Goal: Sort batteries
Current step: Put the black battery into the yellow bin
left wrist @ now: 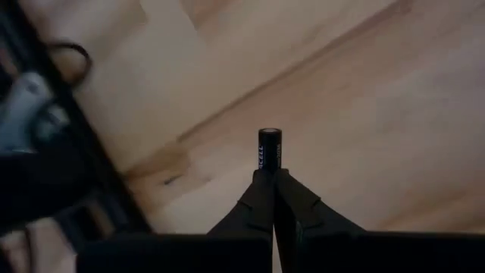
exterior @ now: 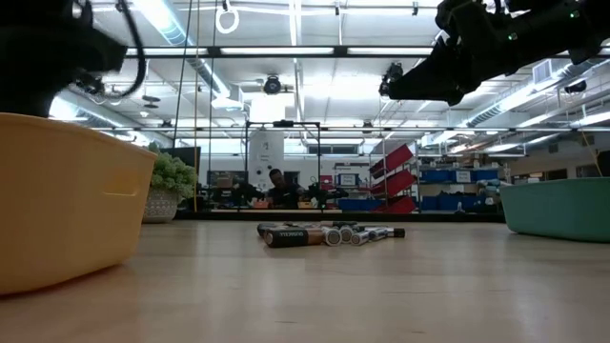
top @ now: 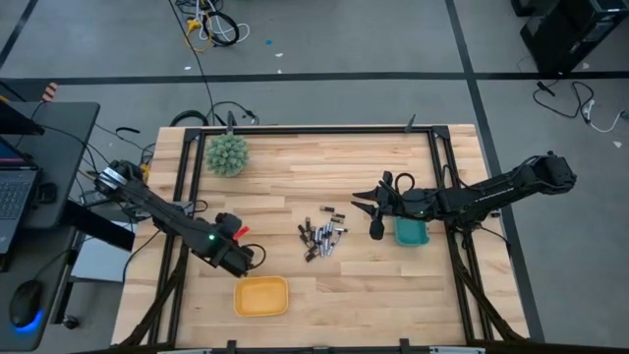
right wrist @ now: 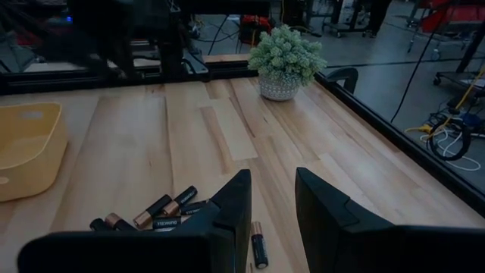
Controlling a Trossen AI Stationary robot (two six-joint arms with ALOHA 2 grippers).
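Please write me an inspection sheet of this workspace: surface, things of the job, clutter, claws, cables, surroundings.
Surface: pale wooden plank table in a black frame.
Job's things: pile of small dark and silvery cylindrical batteries at mid-table; yellow plastic tray near the front edge; teal plastic tray at right, under the right arm.
Clutter: spiky green potted plant at the back left.
Claws: left claw shut on one black battery, above bare wood near the yellow tray; right claw open, empty, over the pile's right edge.
Cables: loose cables on the grey floor behind the table.
Surroundings: laptop desk at left; workshop shelves and a seated person far behind.
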